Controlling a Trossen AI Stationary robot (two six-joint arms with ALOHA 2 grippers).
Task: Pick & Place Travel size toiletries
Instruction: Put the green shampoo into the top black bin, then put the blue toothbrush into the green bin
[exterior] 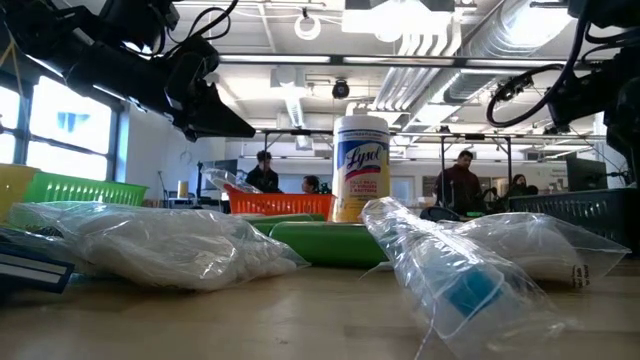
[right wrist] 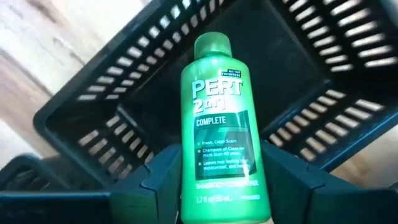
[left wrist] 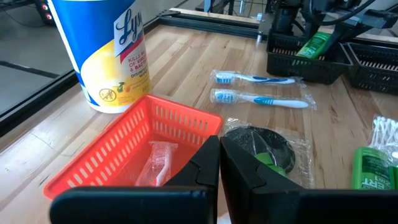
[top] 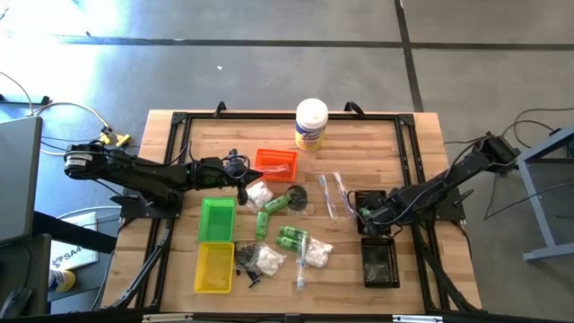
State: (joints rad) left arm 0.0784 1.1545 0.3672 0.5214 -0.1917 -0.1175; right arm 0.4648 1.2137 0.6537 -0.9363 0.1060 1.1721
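Surface (top: 421,144): a wooden butcher-block top in a black frame is carrying everything.
Canister (top: 311,124): a white Lysol wipes tub with a yellow label is standing upright at the far edge; "Lysol" is reading clearly in the low view.
Mesh trays: an orange tray (top: 275,162) is sitting near the canister with a clear-wrapped item lying inside; a green tray (top: 216,220) and a yellow tray (top: 214,267) are lining up on the left; two black trays (top: 380,262) are sitting on the right.
Left gripper (top: 243,184): it is hovering just beside the orange tray, fingers pressed together with nothing between them.
Right gripper (right wrist: 217,177): it is hanging over the farther black tray, fingers standing on either side of a green shampoo bottle (right wrist: 219,121); whether they are pressing it I cannot tell.
Bottle label: it is reading "PERT 2 in 1 COMPLETE".
Toiletries: more green bottles (top: 291,238), bagged cotton swabs (top: 316,255) and wrapped toothbrushes (left wrist: 261,99) are lying mid-surface between the arms.
Black round piece (left wrist: 264,146): it is lying in a clear bag near the orange tray.
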